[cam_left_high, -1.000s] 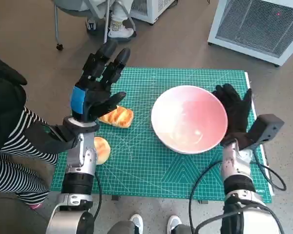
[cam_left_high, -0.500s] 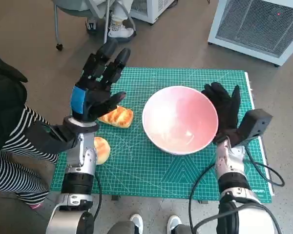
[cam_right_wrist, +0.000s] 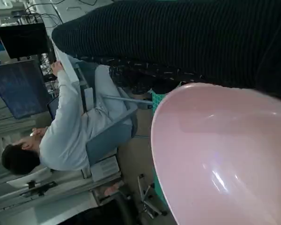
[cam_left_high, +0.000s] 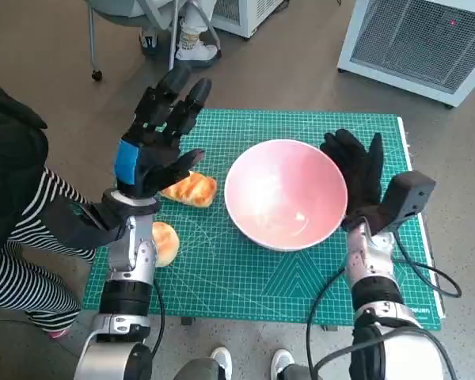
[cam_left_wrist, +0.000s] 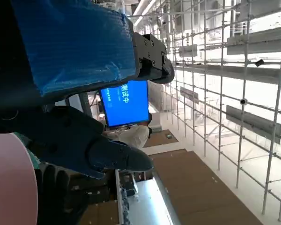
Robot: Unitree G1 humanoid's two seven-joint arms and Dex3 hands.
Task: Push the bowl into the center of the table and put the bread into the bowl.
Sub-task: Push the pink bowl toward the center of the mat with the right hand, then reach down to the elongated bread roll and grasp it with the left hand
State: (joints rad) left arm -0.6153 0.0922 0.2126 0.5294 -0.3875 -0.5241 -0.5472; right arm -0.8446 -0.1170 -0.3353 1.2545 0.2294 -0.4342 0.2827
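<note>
Bowl: the pink bowl (cam_left_high: 286, 192) sits on the green mat (cam_left_high: 245, 277), near the middle of the table, sitting level. Nothing lies in it.
Right hand: the gloved right hand (cam_left_high: 356, 176) is flat against the bowl's outer wall on the right side, fingers stretched up along the rim, gripping nothing. In the right wrist view the glove (cam_right_wrist: 187, 42) lies right along the bowl's (cam_right_wrist: 225, 154) edge.
Left hand: the left hand (cam_left_high: 154, 142) hovers above the mat's left part, fingers spread wide, empty, touching nothing.
Bread: one golden piece of bread (cam_left_high: 190, 188) lies on the mat just left of the bowl, partly hidden under the left hand. It is out of the bowl and apart from it.
Bun: a rounder bun (cam_left_high: 165, 241) lies nearer the robot, by the mat's left edge, beside the left forearm.
Person: a person (cam_right_wrist: 61, 136) in a pale top sits on a chair in the right wrist view.
Floor: a white cabinet (cam_left_high: 427, 39) stands beyond the table's far right corner.
</note>
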